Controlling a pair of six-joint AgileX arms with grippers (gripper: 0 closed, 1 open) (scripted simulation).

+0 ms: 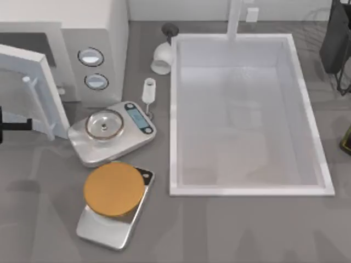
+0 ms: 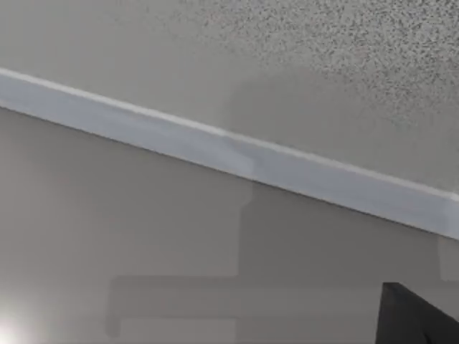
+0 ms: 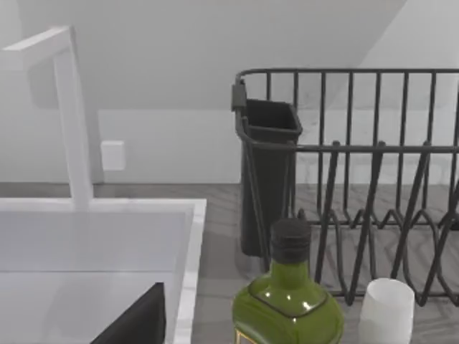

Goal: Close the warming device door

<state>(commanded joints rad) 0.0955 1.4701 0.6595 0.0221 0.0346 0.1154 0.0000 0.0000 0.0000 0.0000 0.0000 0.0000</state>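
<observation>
Top view has the warming device (image 1: 66, 44) at the far left of the bench (image 1: 230, 230), its two dials facing down the picture, and the door (image 1: 30, 90) swung out at an angle from the body, handle (image 1: 37, 101) on its outer face. So the job is not done: the door stands well ajar and has a good arc left to travel before it meets the cabinet. At the left edge, just beside the door's free end, a dark piece of the left end effector (image 1: 13, 127) pokes in; whether it is clenched or released I cannot tell, nor whether it touches the panel. Two silver kitchen scales (image 1: 112, 131) sit in front of the device, close to the door's sweep but apparently outside it. Over by the sink (image 1: 249, 189), the right arm (image 1: 337, 38) looks parked at the far right, its wrist view facing a green bottle (image 3: 287, 304) and dish rack (image 3: 358, 179)
</observation>
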